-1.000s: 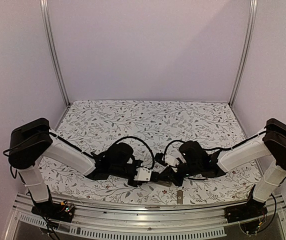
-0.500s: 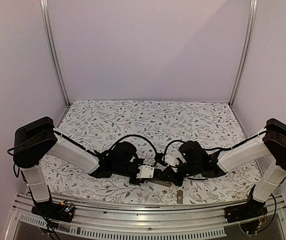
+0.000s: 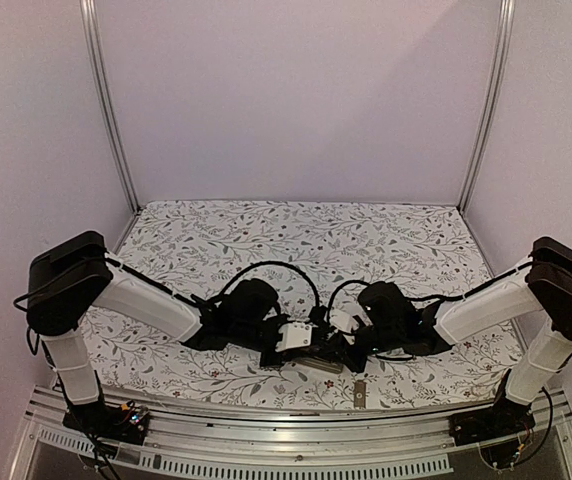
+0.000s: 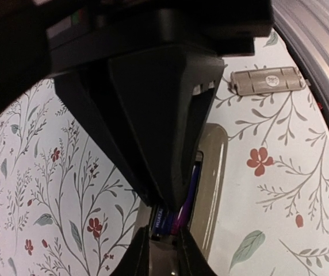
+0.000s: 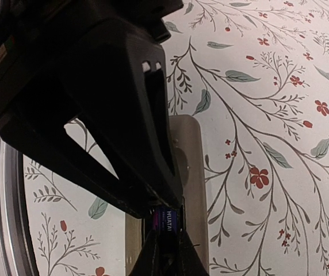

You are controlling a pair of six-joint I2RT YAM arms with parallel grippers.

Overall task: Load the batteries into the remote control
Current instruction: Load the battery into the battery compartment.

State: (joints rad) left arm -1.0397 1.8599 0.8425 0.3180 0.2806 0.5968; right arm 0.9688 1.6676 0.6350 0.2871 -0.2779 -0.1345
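Lying back-up near the 6 o'clock edge of the table (image 3: pixel 296 240), the remote control (image 4: pixel 213 172) sits where both arms can reach it from opposite sides, and they meet over its battery bay. The left gripper (image 4: pixel 163 225) has its jaws drawn narrow, with nothing between the tips, low over the recess. This looks like an approach meant to seat a cell rather than carry it. The right gripper (image 5: pixel 165 223) comes in from the 3 o'clock side. Its jaws are almost together, and a blue-labelled battery shows in the slim gap between them, also at the bay. The grey cover piece (image 4: pixel 266 80) lies apart on the cloth, toward 5 o'clock of the remote control by the rail, probably set aside until the bay is filled.

Much is masked. The fingers' dark bulk covers most of the bay in both wrist views, and in the overhead view the wrists hide the remote control almost entirely. Whether the right gripper pinches a battery cannot be told, nor whether any cell sits fully home.
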